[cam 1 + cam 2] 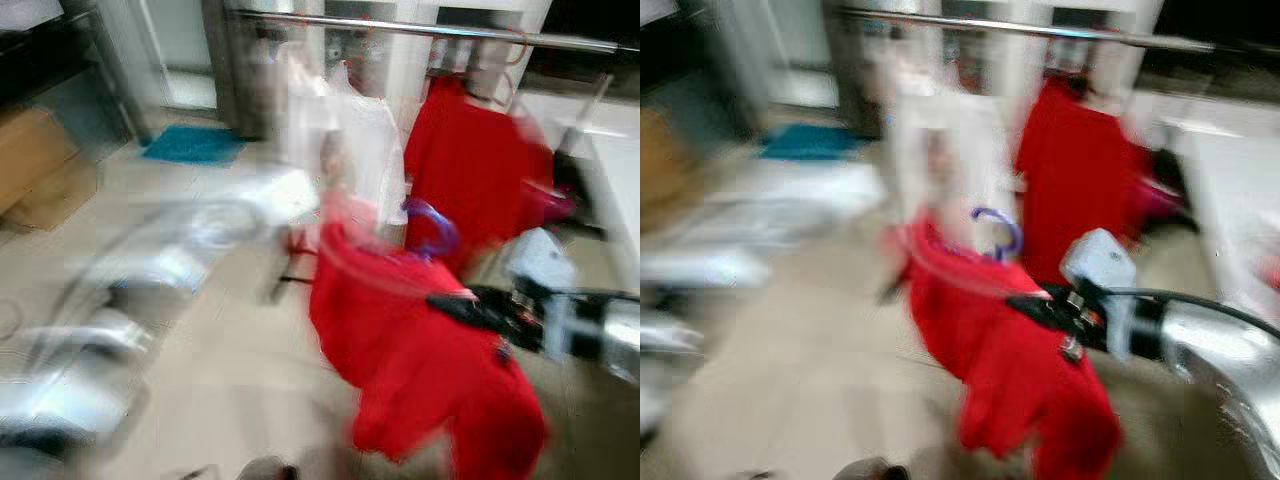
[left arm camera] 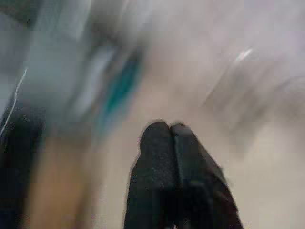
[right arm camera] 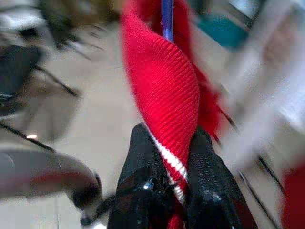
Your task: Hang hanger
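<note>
We see a blurred room, the camera in motion. Our right gripper [image 1: 1040, 303] reaches in from the right, its two black fingers clamped on the ribbed, white-striped collar edge of a red knitted garment [image 1: 420, 370]. The right wrist view shows that fabric pinched between the fingers [image 3: 143, 162]. The garment is draped on a purple plastic hanger [image 1: 998, 232], whose curved hook stands up just above the collar.

The landmark for the coming move is the long silver metal clothes rail [image 1: 430, 30], which runs level across the top of the scene, left to right. The purple hook sits well below that rail and nearer to us, so we judge the hanger must travel up and forward to reach it. The hook's plane, as far as the blur lets us tell, stands roughly parallel to the rail.

Already hanging from the rail are a white shirt [image 1: 360, 150] and, to its right, a second red garment [image 1: 470, 170]; the hook lies below the gap between them.

The right arm carries the load. Our left gripper [image 2: 169, 143] has its fingers pressed together on nothing, pointing at pale floor, far from the rail.
</note>
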Motion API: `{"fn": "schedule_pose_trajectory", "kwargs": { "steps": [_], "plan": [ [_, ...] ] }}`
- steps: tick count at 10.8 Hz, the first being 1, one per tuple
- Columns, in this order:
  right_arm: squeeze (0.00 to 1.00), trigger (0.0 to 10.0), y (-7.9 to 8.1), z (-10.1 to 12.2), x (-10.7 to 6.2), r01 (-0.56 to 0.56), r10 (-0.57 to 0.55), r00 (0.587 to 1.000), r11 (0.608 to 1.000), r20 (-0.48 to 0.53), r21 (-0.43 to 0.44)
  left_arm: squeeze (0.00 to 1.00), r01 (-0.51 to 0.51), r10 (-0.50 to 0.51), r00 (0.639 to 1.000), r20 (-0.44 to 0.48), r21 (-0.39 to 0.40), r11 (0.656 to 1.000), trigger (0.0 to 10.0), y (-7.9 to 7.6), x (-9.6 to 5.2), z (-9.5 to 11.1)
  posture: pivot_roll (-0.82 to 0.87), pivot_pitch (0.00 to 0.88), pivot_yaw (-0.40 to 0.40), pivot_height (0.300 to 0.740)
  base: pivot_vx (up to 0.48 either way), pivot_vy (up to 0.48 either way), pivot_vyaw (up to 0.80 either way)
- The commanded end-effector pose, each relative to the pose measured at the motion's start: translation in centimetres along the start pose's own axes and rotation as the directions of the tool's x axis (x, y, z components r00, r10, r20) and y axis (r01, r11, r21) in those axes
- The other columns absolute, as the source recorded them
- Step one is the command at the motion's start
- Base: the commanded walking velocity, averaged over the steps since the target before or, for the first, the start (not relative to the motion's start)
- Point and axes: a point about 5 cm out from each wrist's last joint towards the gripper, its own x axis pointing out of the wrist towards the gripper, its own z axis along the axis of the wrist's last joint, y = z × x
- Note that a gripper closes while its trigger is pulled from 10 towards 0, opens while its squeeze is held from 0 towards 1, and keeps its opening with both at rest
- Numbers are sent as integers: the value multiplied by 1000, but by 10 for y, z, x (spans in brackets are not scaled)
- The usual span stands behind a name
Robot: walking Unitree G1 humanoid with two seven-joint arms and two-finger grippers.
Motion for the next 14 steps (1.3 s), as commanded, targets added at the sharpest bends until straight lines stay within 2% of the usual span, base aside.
{"fn": "schedule_pose_trajectory", "kwargs": {
  "steps": [1,2,3,4,5,6,7,8,9,10,11,12,13,14],
  "plan": [
    [0,0,-11,5,6,97,-97,995,994,-1,-57,0,118,-96,985,141,-152,981,0,-31,7,28,63,31,40,740,0,0,0],
    [0,0,-14,-3,22,163,-166,986,983,-33,-87,0,261,-162,922,351,-257,931,0,-52,4,59,66,33,35,740,0,0,0],
    [0,0,-12,-5,35,180,-182,983,981,-17,-76,0,336,-188,872,452,-275,901,0,-66,0,79,71,32,35,740,0,0,0],
    [0,0,-6,-3,41,159,-159,987,985,16,-59,0,343,-202,859,471,-235,909,0,-73,-2,87,72,31,37,740,0,0,0],
    [0,0,-6,-1,45,167,-165,985,984,40,-68,0,341,-184,844,504,-239,909,0,-75,-4,93,70,31,39,740,0,0,0],
    [0,0,-10,-1,51,221,-217,974,973,63,-71,0,388,-168,775,609,-249,887,10000,-77,-15,109,71,32,40,740,0,0,0],
    [0,0,-13,-1,55,266,-261,962,961,78,-71,1000,490,-199,677,708,-232,840,10000,-80,-27,123,73,30,39,740,0,0,0],
    [0,0,-16,-1,58,300,-293,951,952,101,-60,1000,575,-244,529,813,-132,808,10000,-81,-43,140,75,30,38,740,0,0,0],
    [0,0,-15,0,59,292,-283,950,955,129,-58,1000,647,-315,413,854,-32,762,10000,-82,-53,147,78,29,38,740,0,0,0],
    [0,0,-12,8,58,240,-226,955,969,191,-53,1000,725,-451,285,846,117,679,10000,-83,-62,151,79,27,40,740,0,0,0],
    [0,0,-7,11,57,183,-163,964,980,209,-79,1000,756,-525,243,816,180,629,10000,-82,-63,151,77,25,43,740,0,0,0],
    [0,0,1,15,55,95,-66,973,988,223,-118,1000,792,-611,181,771,254,555,10000,-77,-65,153,77,25,43,740,0,0,0],
    [0,0,6,17,54,20,14,976,988,219,-152,1000,808,-709,100,698,358,467,10000,-73,-68,157,77,18,46,740,0,0,0],
    [0,0,11,19,52,-38,77,974,983,212,-182,1000,812,-758,35,652,424,402,10000,-69,-72,162,77,18,46,740,0,0,0]
  ]
}}
